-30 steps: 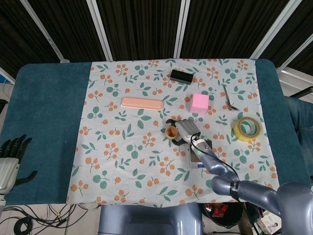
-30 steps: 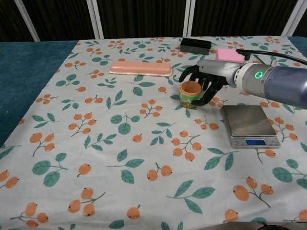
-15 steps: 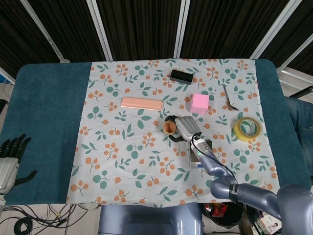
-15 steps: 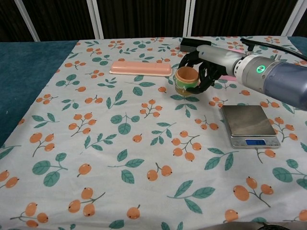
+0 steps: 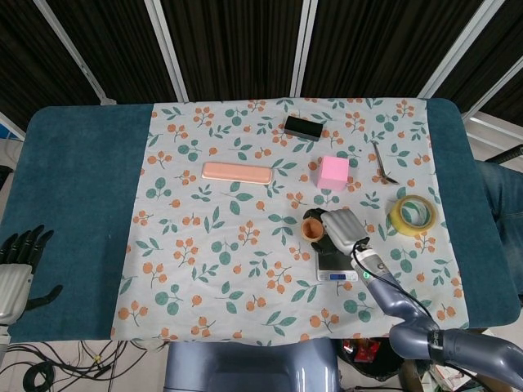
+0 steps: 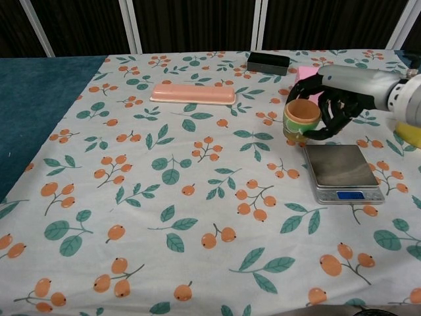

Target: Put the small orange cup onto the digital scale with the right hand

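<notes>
right hand [image 6: 335,105] grips small orange cup [image 6: 302,119], lifted upright above the cloth | cup just left of digital scale [image 6: 342,172], not on it | left hand [image 5: 18,265] empty, fingers apart, above teal table edge

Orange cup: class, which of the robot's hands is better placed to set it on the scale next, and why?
Right. The right hand holds the orange cup beside the digital scale; the left hand is over the left table edge.

Scale platform [image 6: 337,164] lies bare — pink block [image 5: 333,172] stands behind it.
</notes>
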